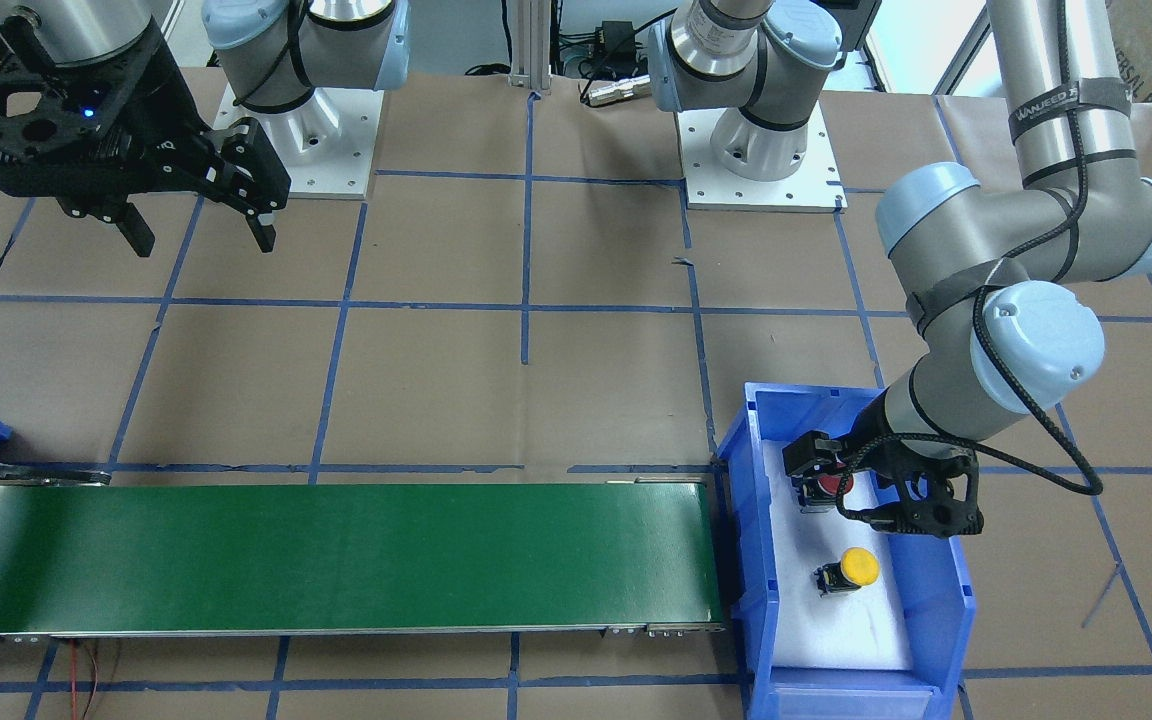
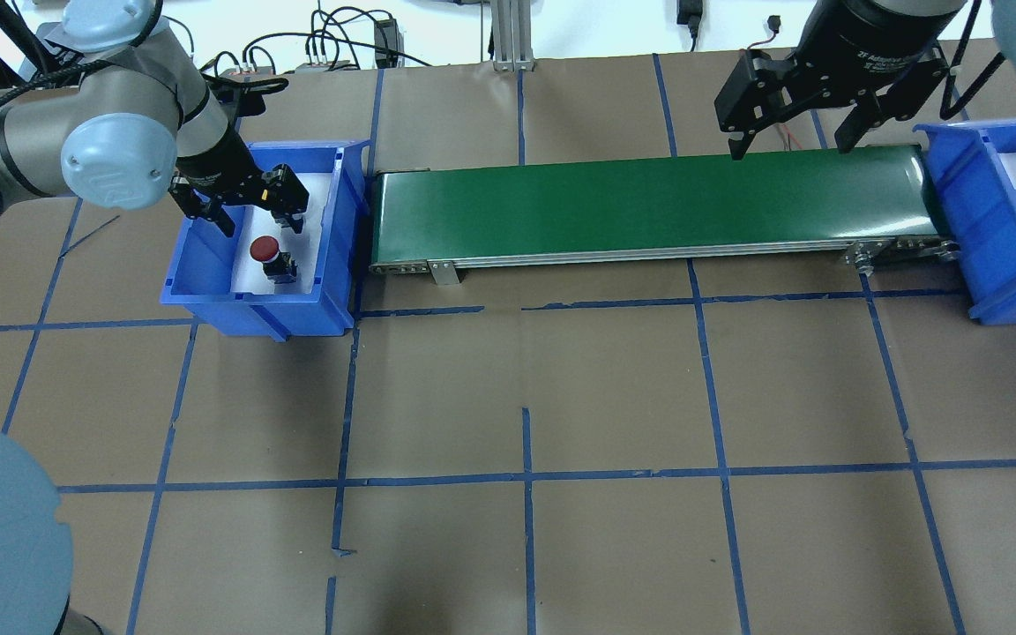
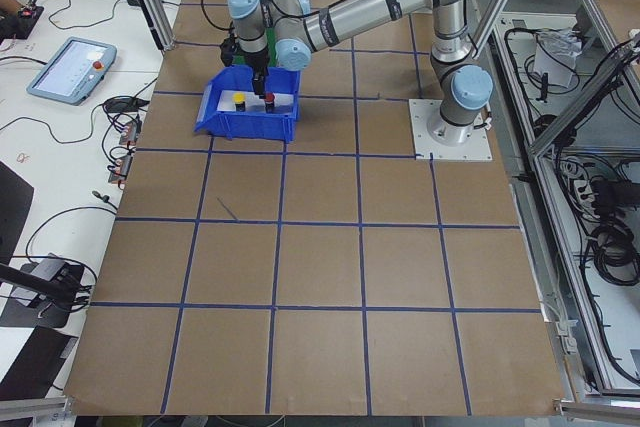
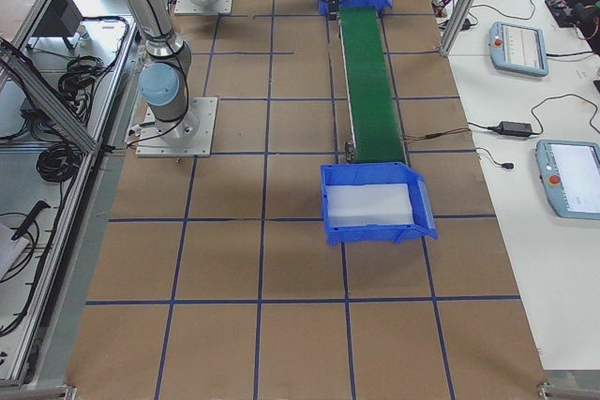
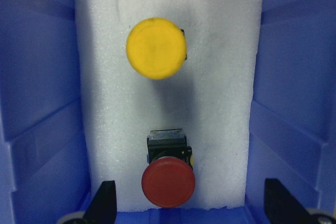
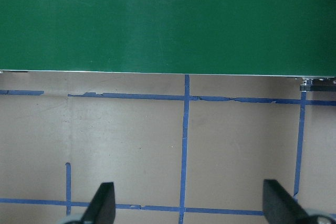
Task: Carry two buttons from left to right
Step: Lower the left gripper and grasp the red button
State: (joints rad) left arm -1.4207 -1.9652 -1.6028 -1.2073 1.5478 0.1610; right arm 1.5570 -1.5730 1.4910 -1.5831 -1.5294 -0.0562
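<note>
Counter (image 2: 614,397): brown paper marked off with a blue tape grid; it carried everything below.
Conveyor belt (image 2: 649,203): a green belt that ran between the two bins, with nothing on it.
Left bin (image 2: 252,313): blue and lined with white foam (image 5: 220,103); it stood at the belt's left end and held both buttons.
Right bin (image 2: 967,212): blue, at the belt's right end, with no button in it.
Right tool (image 2: 790,141): released, with its fingers spread, holding nothing; it hung over the bare counter beside the belt's middle.
Left tool (image 2: 259,222): released, with its fingers wide apart, inside the left bin just above the red button.
Yellow button (image 5: 156,48): sat on the foam, apart from the red one and farther from the tool.
Red button (image 5: 168,182): lay on the foam between the lines of the two fingers, ungrasped, its black body showing beyond the cap.
Step in hand: probably the first pick, of the red button.
Doing it well: the tool needed to come straight down, centred on the button. It should have clenched on the black body under the cap, since the rounded cap could slip. The fingers had to stay off the bin walls and the yellow button.
</note>
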